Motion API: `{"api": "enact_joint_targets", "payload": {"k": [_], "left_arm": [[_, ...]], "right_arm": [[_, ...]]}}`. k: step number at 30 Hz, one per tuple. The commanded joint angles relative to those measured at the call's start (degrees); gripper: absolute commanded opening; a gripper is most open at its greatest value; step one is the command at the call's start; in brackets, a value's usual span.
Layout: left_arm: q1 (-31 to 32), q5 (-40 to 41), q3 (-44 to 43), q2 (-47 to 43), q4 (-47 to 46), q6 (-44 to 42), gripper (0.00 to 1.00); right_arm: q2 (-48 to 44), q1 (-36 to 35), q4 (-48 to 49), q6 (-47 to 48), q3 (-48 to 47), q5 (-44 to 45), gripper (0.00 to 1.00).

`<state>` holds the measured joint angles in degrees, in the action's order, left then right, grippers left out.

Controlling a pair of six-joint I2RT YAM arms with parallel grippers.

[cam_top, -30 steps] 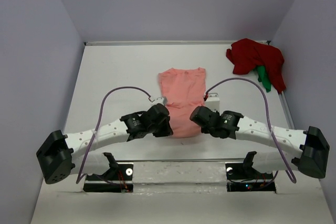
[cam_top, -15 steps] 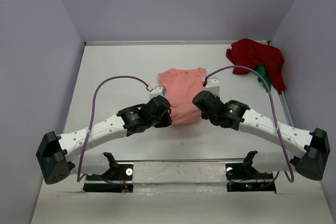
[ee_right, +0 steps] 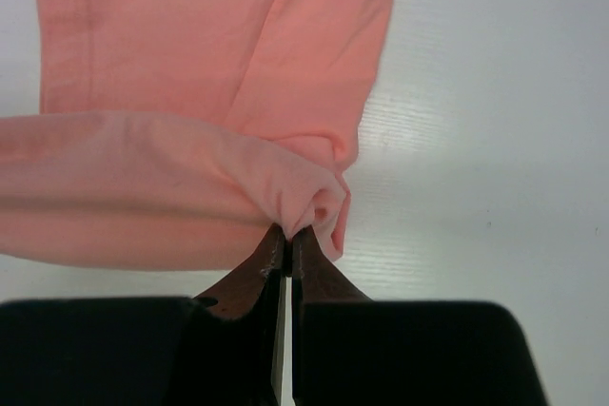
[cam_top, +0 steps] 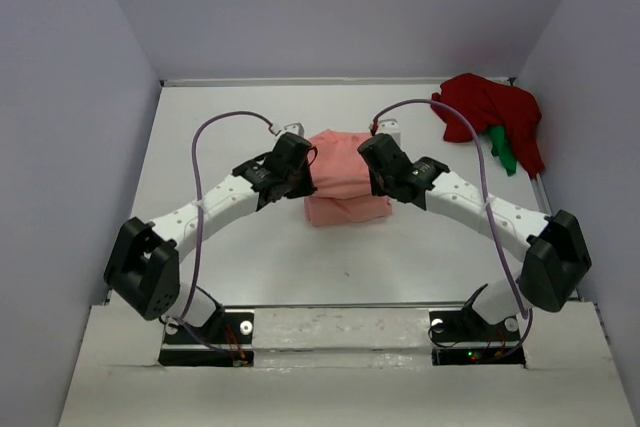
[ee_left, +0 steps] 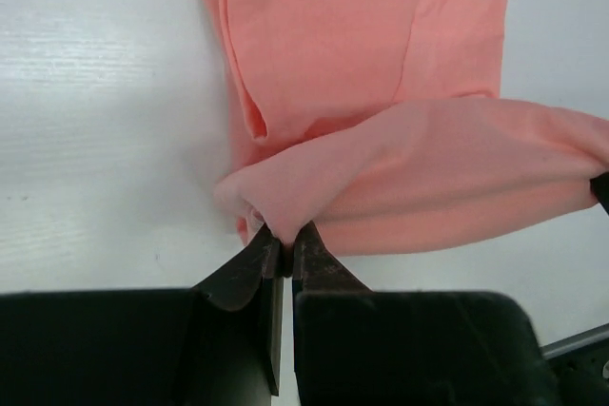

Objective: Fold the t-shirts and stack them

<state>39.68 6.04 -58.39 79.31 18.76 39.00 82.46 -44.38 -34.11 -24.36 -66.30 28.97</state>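
Pinching a raised fold of the pink t-shirt (cam_top: 345, 182), the left gripper (ee_left: 285, 240) and right gripper (ee_right: 288, 235) are clamped on cloth over a white table (cam_top: 220, 127) (lilac walls (cam_top: 340, 7) around). The rest lies flat just beyond their tips. Well off the right gripper's right, a dark red t-shirt (cam_top: 490, 107) covers a green t-shirt (cam_top: 503, 150).

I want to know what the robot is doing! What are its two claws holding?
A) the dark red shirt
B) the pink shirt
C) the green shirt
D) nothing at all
B: the left gripper and the right gripper are each pinched shut on a corner of the pink t-shirt, while the dark red t-shirt and the green t-shirt lie untouched in the far right corner.
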Motion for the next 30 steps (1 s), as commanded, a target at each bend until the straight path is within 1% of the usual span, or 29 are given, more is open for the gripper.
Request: {"api": "enact_joint_targets", "payload": {"k": [1, 4, 5, 6, 9, 10, 13, 14, 18, 19, 20, 24, 26, 27, 28, 30], "left_arm": [[-4.69, -3.92, -8.48, 9.18, -2.24, -7.44, 0.0], [-6.01, -6.65, -18.13, 17.88, -2.32, -10.34, 0.0], [-6.37, -8.92, -20.08, 19.81, -2.42, -11.13, 0.0], [-6.72, -9.73, -22.36, 23.84, -1.89, -12.1, 0.0], [-7.68, -11.13, -29.22, 29.65, -1.19, -12.99, 0.0], [-8.12, -11.84, -32.63, 30.98, -0.4, -13.08, 0.0], [-9.09, -12.55, -37.74, 35.54, 1.18, -13.95, 0.0], [-9.44, -13.24, -40.81, 36.44, 2.32, -14.39, 0.0], [-10.76, -14.57, -46.71, 39.52, 3.82, -14.83, 0.0], [-11.03, -12.13, -48.29, 40.83, 4.95, -14.92, 0.0], [-11.12, -11.41, -51.35, 41.27, 7.23, -15.44, 0.0], [-12.96, -11.58, -51.83, 41.89, 7.17, -15.01, 0.0], [-13.93, -9.48, -49.21, 40.58, 4.45, -14.66, 0.0], [-14.36, -10.95, -48.84, 40.84, 2.7, -14.75, 0.0], [-14.89, -11.75, -49.01, 41.53, 2.68, -14.83, 0.0], [-15.69, -11.58, -52.95, 43.29, 3.64, -15.44, 0.0]], "right_arm": [[5.86, 3.68, 3.96, 5.46, -7.07, -2.69, 0.0], [11.66, 6.58, 5.28, 7.22, -11.38, -4.18, 0.0], [13.15, 7.37, 5.37, 7.74, -12.44, -5.14, 0.0], [16.04, 7.9, 5.28, 8.27, -14.88, -6.11, 0.0], [19.84, 10.27, 5.37, 9.77, -19.54, -7.0, 0.0], [21.85, 10.97, 5.54, 10.29, -20.78, -7.87, 0.0], [24.85, 13.34, 4.75, 11.44, -24.83, -9.89, 0.0], [26.77, 13.88, 4.49, 11.79, -27.45, -9.99, 0.0], [31.35, 15.99, 3.35, 13.64, -33.44, -10.86, 0.0], [32.32, 15.99, 2.74, 13.64, -34.67, -11.13, 0.0], [33.29, 16.69, 2.3, 14.16, -35.73, -11.04, 0.0], [34.7, 17.84, 2.82, 15.3, -36.53, -9.38, 0.0], [35.32, 18.36, 3.17, 14.96, -36.35, -7.1, 0.0], [36.28, 18.89, 3.08, 15.04, -37.05, -7.17, 0.0], [36.28, 18.89, 3.08, 14.96, -37.49, -6.65, 0.0], [38.12, 19.42, 2.47, 14.69, -39.07, -6.21, 0.0]]}}
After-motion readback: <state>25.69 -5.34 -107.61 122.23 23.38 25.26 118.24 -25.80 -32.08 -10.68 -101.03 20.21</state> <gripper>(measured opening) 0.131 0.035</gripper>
